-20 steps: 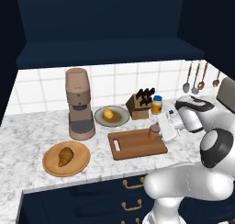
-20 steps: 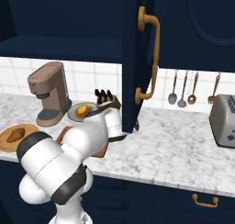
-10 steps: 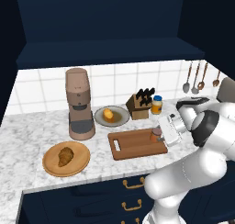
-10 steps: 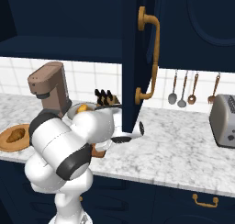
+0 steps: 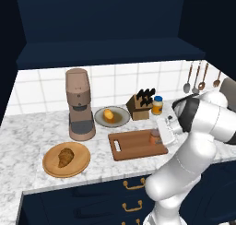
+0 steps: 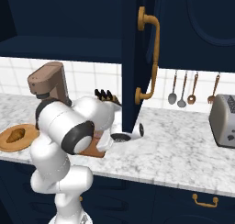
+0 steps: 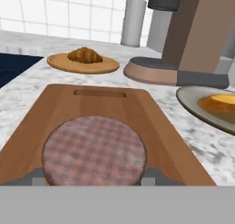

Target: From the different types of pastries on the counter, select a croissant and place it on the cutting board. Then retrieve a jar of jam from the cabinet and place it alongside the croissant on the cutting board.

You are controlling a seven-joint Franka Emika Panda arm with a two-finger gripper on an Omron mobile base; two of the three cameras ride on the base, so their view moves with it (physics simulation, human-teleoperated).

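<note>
A: In the left base view we see the arm swung further over the cutting board (image 5: 137, 145) than half a second ago, with the jar of jam (image 5: 154, 137) now low at the board's right end, just in front of the fingers (image 5: 160, 135). The croissant (image 5: 65, 157) lies on the round wooden plate (image 5: 51, 166), well apart from the board. The rounder pastry (image 5: 108, 114) sits on the grey plate (image 5: 120, 121) by the coffee machine (image 5: 79, 103).

B: So we have the jam arriving on the board while the croissant step looks undone.

A: In the right base view the arm's white bulk has risen over the bench (image 6: 183, 145). The croissant (image 6: 15, 135) shows at the far left on its plate, and the cabinet (image 6: 133, 58) door stands open.

B: Are the fingers pinching the jar?

A: In the hand view the jar's checked lid (image 7: 94, 154) sits right between the two fingertips (image 7: 155, 175), which seem to press its sides. We judge the jar is held, at or just over the board (image 7: 98, 108). The croissant (image 7: 85, 55) is beyond the board's slot handle
</note>
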